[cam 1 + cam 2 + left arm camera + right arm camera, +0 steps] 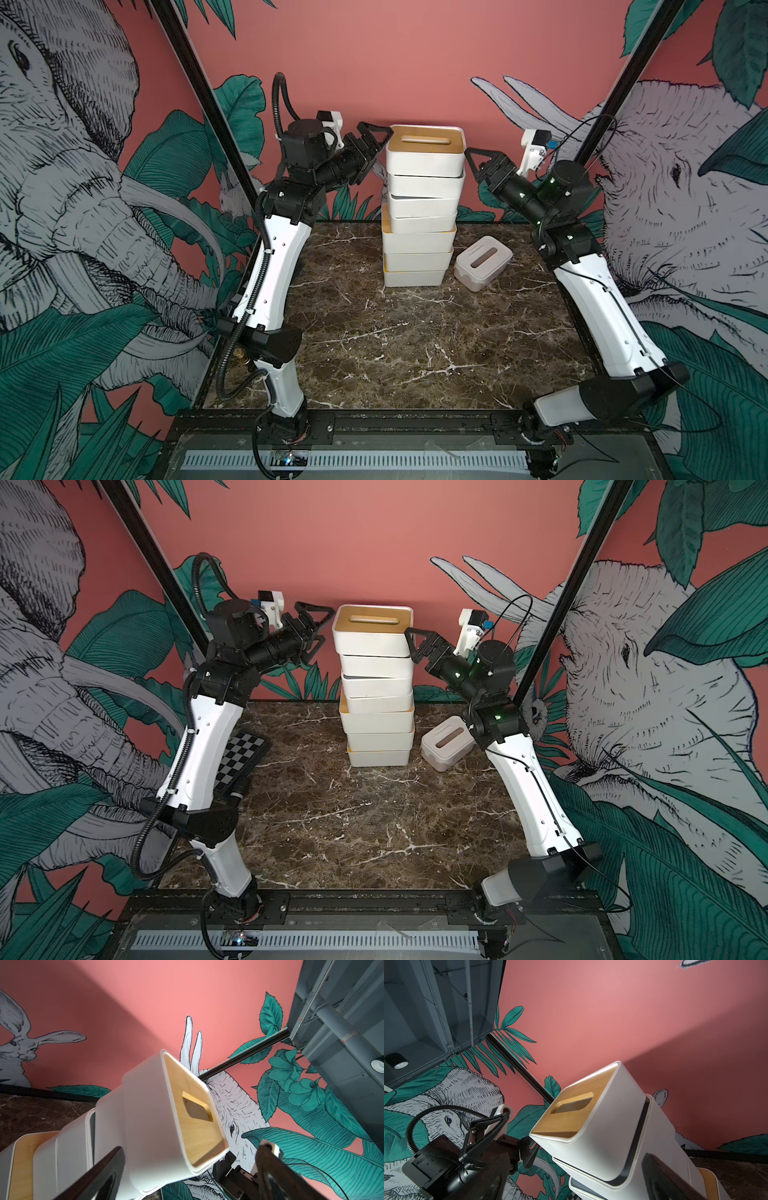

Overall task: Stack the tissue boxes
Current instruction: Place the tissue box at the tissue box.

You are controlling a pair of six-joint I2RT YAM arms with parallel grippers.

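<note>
A tall stack of several tissue boxes stands at the back middle of the marble table, its layers slightly offset. The top box has a bamboo slotted lid. One loose box with pale-pink drip sides lies on the table right of the stack. My left gripper is open at the top box's left end. My right gripper is open at its right end, holding nothing.
A black-and-white checkerboard panel leans behind my left arm. Black frame posts rise on both sides in front of the printed walls. The marble tabletop stretches in front of the stack.
</note>
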